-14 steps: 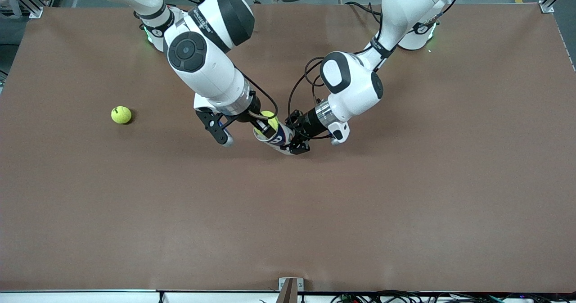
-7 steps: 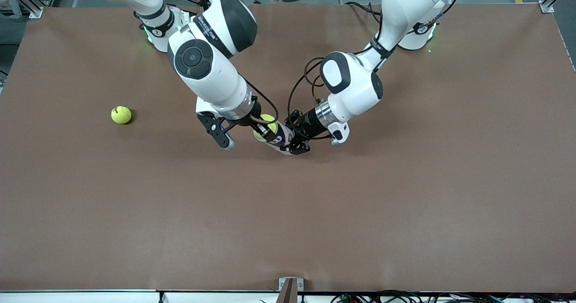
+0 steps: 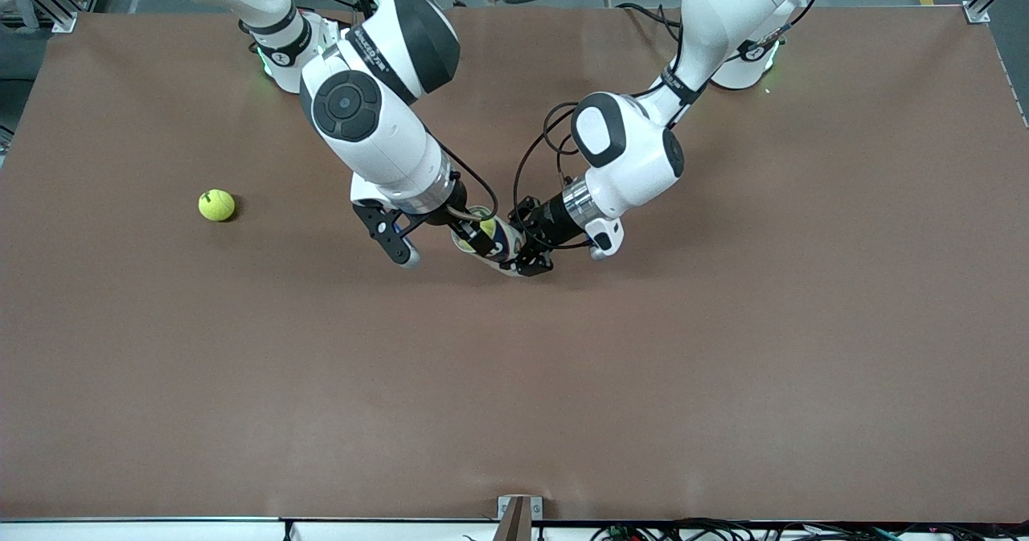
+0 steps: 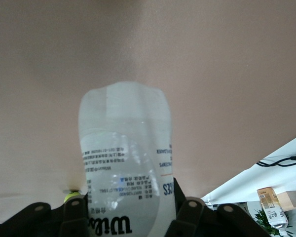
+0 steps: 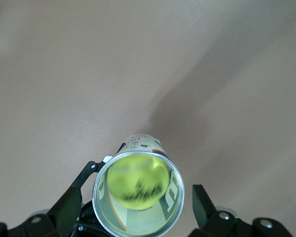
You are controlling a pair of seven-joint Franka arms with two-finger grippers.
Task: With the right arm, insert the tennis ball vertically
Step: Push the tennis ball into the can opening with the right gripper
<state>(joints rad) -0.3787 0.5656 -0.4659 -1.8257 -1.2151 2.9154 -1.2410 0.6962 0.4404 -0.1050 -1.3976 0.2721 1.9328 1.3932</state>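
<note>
Brown matting covers the whole table [image 3: 723,364], bare except for a ball toward the right arm's end, with grey floor and metal frame posts showing at the edge where the arm bases stand, and a strip of cables along the edge nearest the front camera. Both arms reach in to meet at the centre. Clamped in the left gripper [image 3: 532,245], whose fingers are pressed against its sides, is a clear plastic tennis ball can [image 3: 492,242], held upright with its open mouth facing up, presumably so a ball can fall straight down into it. Directly above that mouth is the right gripper [image 3: 470,231]; in the right wrist view its fingers [image 5: 71,205] stand wide apart on either side of the metal rim, gripping nothing. Inside the can, just below the rim and blurred as if dropping, is the tennis ball [image 5: 137,180], so the release looks made and the insertion essentially done. A second tennis ball [image 3: 216,205] lies on the matting well apart, toward the right arm's end of the table, probably the next to be fetched.
</note>
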